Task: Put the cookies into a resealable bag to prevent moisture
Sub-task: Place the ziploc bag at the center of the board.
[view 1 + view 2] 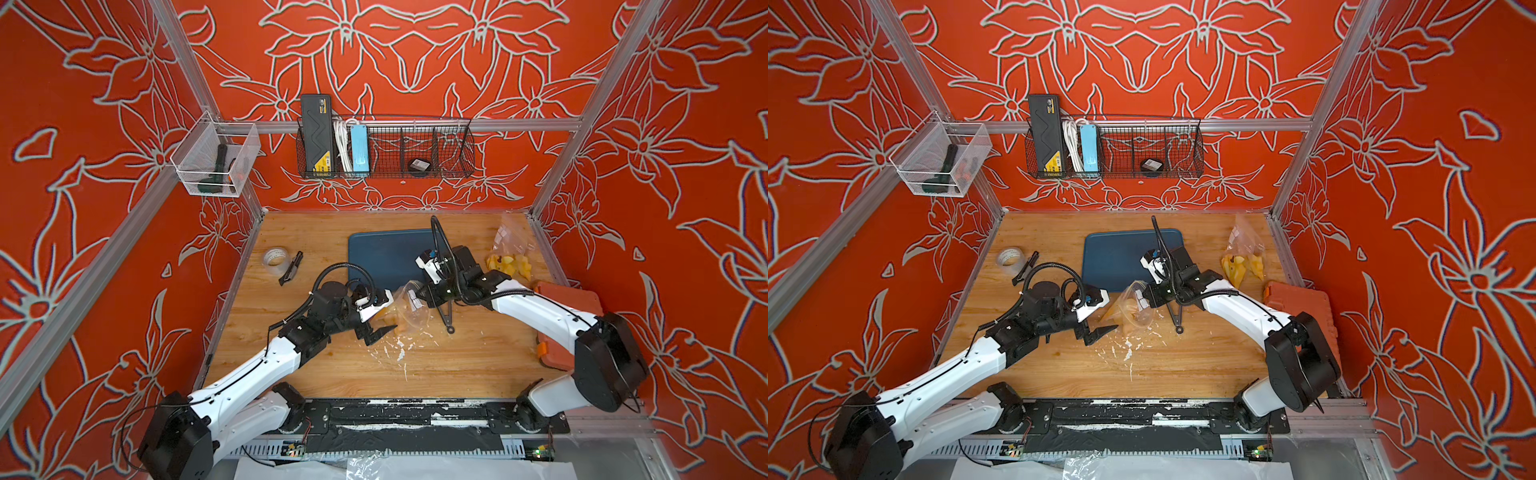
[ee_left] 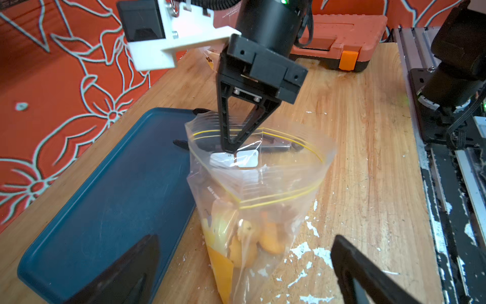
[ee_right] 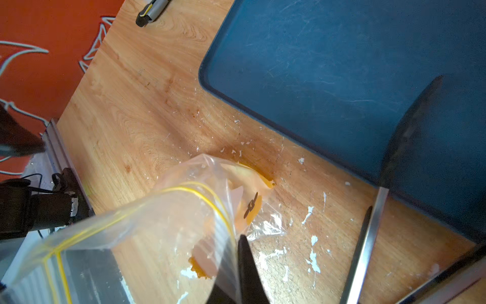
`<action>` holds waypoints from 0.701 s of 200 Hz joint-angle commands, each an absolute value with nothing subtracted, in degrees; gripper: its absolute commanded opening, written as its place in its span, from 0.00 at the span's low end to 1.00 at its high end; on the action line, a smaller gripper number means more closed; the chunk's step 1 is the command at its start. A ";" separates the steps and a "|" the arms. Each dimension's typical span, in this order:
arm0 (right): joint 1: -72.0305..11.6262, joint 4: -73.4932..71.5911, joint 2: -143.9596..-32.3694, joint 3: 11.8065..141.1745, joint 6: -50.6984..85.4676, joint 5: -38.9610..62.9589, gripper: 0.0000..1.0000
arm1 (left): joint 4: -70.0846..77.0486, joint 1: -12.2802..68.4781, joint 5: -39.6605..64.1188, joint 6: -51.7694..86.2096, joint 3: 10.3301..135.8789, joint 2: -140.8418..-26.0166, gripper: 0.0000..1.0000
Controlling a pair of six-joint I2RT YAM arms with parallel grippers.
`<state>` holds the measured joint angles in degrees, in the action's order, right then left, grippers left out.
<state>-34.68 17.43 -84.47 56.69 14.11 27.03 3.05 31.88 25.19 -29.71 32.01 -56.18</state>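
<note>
The right tool (image 2: 231,149) is seen with its fingers pressed together on the far rim of a clear zip bag (image 2: 263,189), just above a white label. The bag is held upright with its mouth gaping, and its lower end rests on the desk (image 2: 363,158) just beside the edge of a blue tray (image 2: 105,205). Orange and yellow prints are on the lower part of the bag, where their shapes are blurred by the plastic.

The left tool (image 1: 379,332) is held low beside the bag with its fingers spread wide apart and the bag's lower end between them. In the left wrist view the bag's lower end is flanked by the two fingers, and no contact can be made out.

Black tongs (image 1: 448,311) are laid on the desk near the right arm. A second bag (image 1: 509,249) with yellow prints is seen at the far right corner, an orange case (image 1: 569,299) nearer along the right edge, and a tape roll (image 1: 275,257) with a knife (image 1: 291,268) just beside it at the left.
</note>
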 commanded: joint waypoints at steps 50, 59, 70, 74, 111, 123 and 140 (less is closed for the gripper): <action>-34.63 15.64 -82.38 55.72 13.27 29.90 0.00 | 6.86 34.98 25.59 -34.90 33.57 -61.28 1.00; -34.63 15.65 -82.55 55.74 13.27 29.93 0.00 | 7.56 36.18 24.27 -35.42 33.57 -61.73 1.00; -34.63 15.67 -82.74 55.66 13.44 29.90 0.00 | 8.65 37.65 22.39 -36.26 33.57 -62.38 1.00; -34.67 15.57 -82.74 55.68 13.49 30.04 0.00 | 9.12 37.97 21.61 -36.44 33.57 -62.64 0.99; -34.63 15.29 -82.49 55.49 13.89 30.44 0.00 | 10.92 38.50 18.19 -38.20 34.75 -66.30 0.95; -34.63 15.31 -82.44 55.55 13.89 30.50 0.00 | 10.94 38.50 17.29 -38.79 35.18 -67.11 0.92; -34.63 15.45 -82.77 55.61 13.89 30.57 0.00 | 11.34 38.50 17.85 -38.88 35.70 -67.70 0.89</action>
